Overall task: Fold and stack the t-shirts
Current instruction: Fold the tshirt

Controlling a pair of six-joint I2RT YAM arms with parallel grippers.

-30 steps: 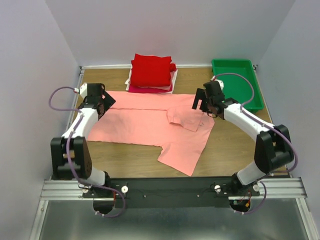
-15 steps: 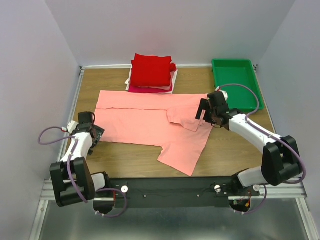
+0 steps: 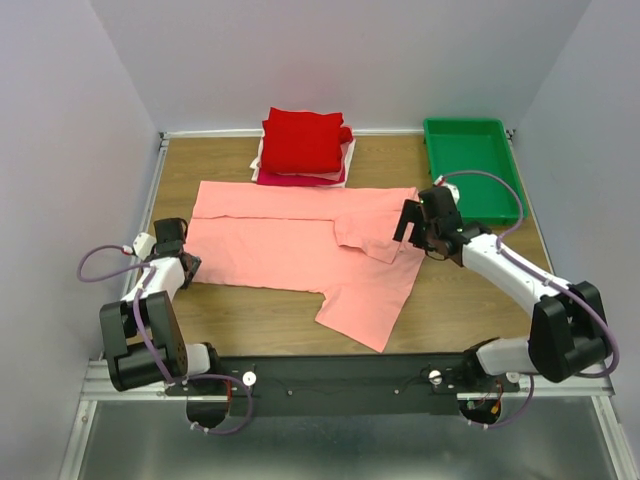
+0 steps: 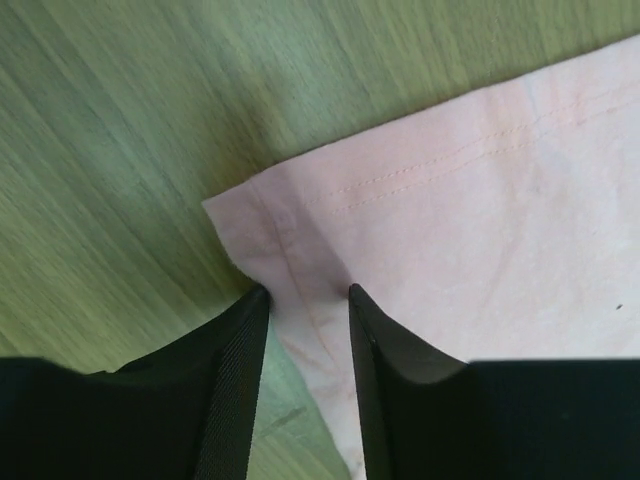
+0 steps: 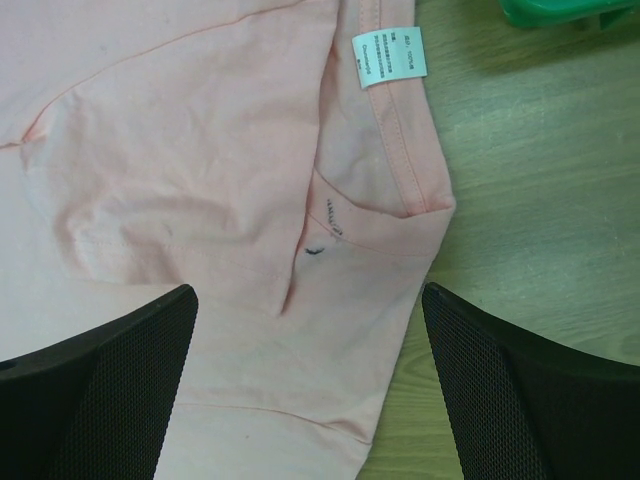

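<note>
Surface: we see a wood-grain table [image 3: 470,290], with bare board showing all round the cloth.
Room: plain pale lilac-grey walls [image 3: 350,50] close in the table on the left, back and right.
Near edge: an aluminium rail [image 3: 340,372] carries both arm bases.
Salmon-pink t-shirt [image 3: 290,245]: it lies spread across the middle of the table. A piece is folded over on top towards its right side, and a flap reaches towards the near edge.
Folded stack: we find a bright red t-shirt [image 3: 303,140] on top, at the far edge just behind the salmon one. A white t-shirt [image 3: 350,153] and a magenta t-shirt [image 3: 300,180] peek out beneath it.
Green tray [image 3: 465,124]: it sits in the far right corner, apart from the cloth.
Left gripper [image 4: 305,292]: it is low at the shirt's left hem corner. Its fingers stand a narrow gap apart with the corner lying between them, and we see no pinch.
Right gripper [image 5: 310,292]: it sits over the collar on the shirt's right side, where a white care label [image 5: 388,57] shows. Its fingers are spread wide and grasp nothing.
</note>
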